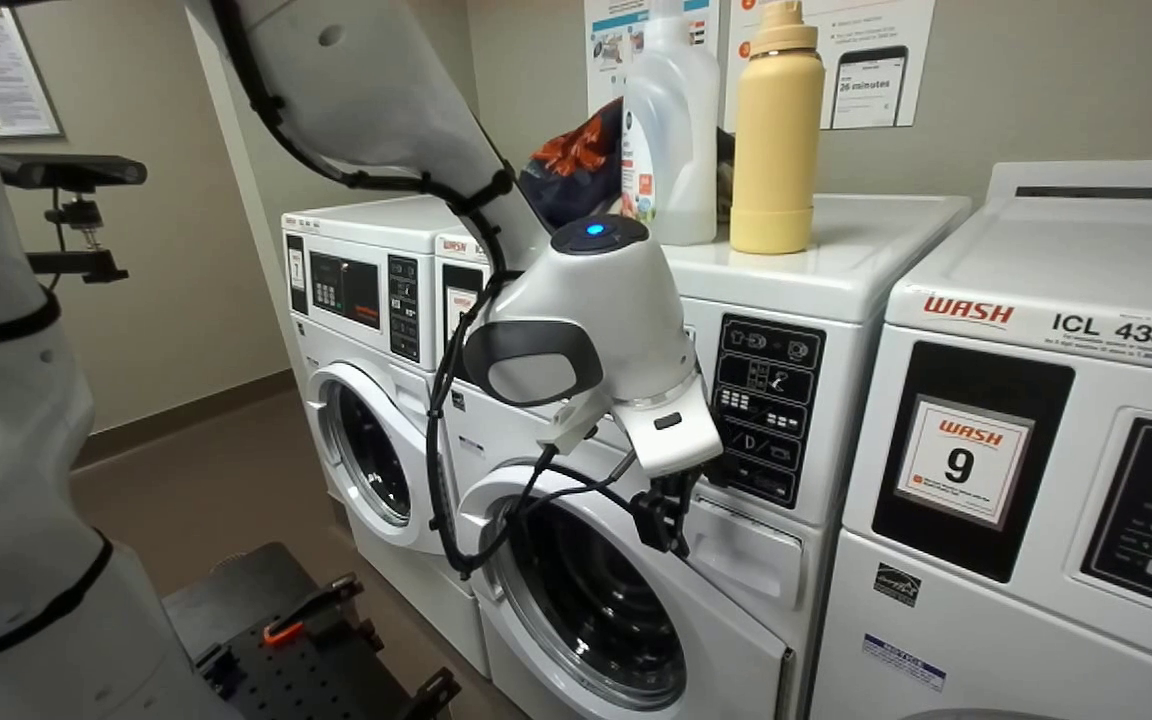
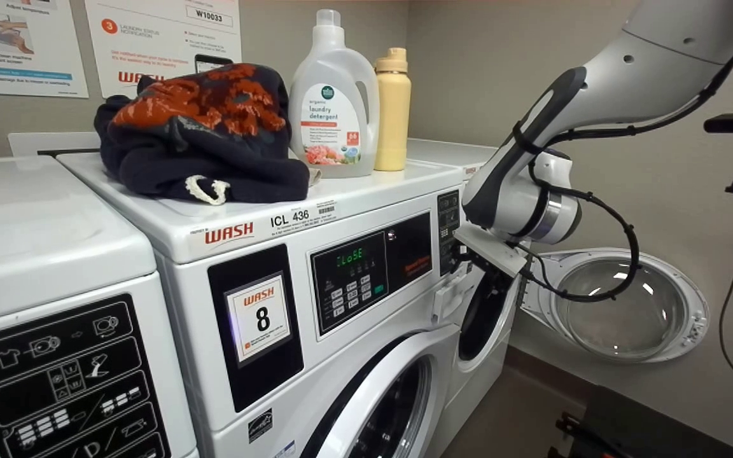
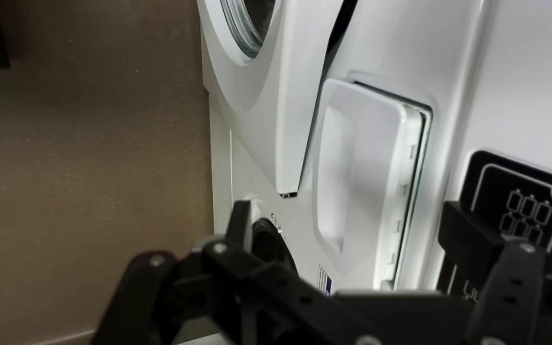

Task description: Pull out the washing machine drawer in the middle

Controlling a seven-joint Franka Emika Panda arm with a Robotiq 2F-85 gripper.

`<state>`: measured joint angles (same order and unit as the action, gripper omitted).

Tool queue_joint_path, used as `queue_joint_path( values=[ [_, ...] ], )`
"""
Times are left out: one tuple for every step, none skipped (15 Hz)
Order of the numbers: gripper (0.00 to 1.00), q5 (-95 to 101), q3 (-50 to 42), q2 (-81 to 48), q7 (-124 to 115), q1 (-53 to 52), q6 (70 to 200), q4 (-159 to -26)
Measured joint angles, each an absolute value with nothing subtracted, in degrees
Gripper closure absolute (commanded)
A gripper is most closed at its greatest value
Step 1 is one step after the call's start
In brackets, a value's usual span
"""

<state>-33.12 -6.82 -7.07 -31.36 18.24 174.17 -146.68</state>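
Note:
The washing machine (image 1: 786,300) is the white front-loader numbered 8 in an exterior view (image 2: 191,331); its round door (image 2: 398,407) stands slightly ajar. The washing machine drawer (image 3: 367,177) is a small plain white front with a recessed grip. It stands a little proud of its frame, with a dark gap along one edge. It also shows in both exterior views (image 1: 756,555) (image 2: 448,300), below the black keypad (image 1: 766,410). My gripper (image 1: 674,522) is open and empty beside the drawer. In the wrist view its fingers (image 3: 352,225) are wide apart, with the drawer seen between them; contact cannot be told.
A detergent bottle (image 2: 335,108), a yellow bottle (image 2: 393,114) and a dark garment (image 2: 214,146) sit on the washer top. Washer 9 (image 1: 1036,620) stands beside it. A further washer's round door (image 2: 621,312) hangs wide open. A black platform (image 1: 306,650) is near the arm's base.

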Motion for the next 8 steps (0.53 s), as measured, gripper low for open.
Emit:
queue_joint_path(
  values=[
    [0.0,-33.1,-6.83,-7.18,-31.36,18.23,174.17,-146.68],
    [0.0,-33.1,-6.83,-7.26,-31.36,18.22,174.17,-146.68],
    [0.0,-33.1,-6.81,-7.3,-31.36,18.18,174.17,-146.68],
    [0.0,-33.1,-6.79,-7.31,-31.36,18.15,174.17,-146.68],
    [0.0,-33.1,-6.78,-7.31,-31.36,18.15,174.17,-146.68],
    [0.0,-33.1,-6.78,-7.31,-31.36,18.15,174.17,-146.68],
    [0.0,-33.1,-6.78,-7.34,-31.36,18.15,174.17,-146.68],
    [0.0,-33.1,-6.84,-7.47,-31.53,18.16,174.17,-146.68]
  ],
)
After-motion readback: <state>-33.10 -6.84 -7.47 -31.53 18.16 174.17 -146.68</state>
